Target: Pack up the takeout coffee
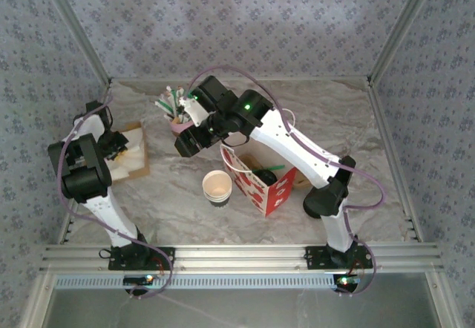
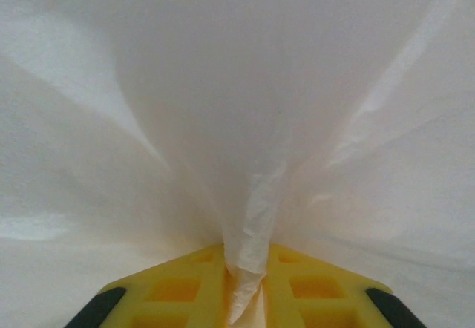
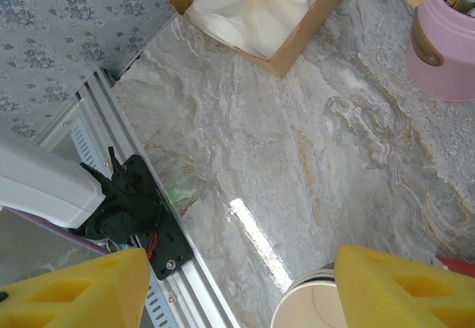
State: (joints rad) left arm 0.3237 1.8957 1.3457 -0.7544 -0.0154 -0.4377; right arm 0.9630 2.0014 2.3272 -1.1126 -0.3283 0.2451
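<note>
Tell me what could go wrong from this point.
The left end effector pinches a narrow fold of thin white paper in the brown cardboard box; pulling may tear it or drag out extra sheets. The open right end effector hangs near the lidless white paper cup and could topple it.

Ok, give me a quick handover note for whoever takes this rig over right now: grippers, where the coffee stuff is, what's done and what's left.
Left gripper: shut on a white napkin in the cardboard box.
Right gripper: open, empty, above the table by the lidless cup stack.
Red-and-white bag stands open; dark item inside, possibly the lidded coffee, cannot confirm.
Left: likely move the napkin into the bag.
</note>
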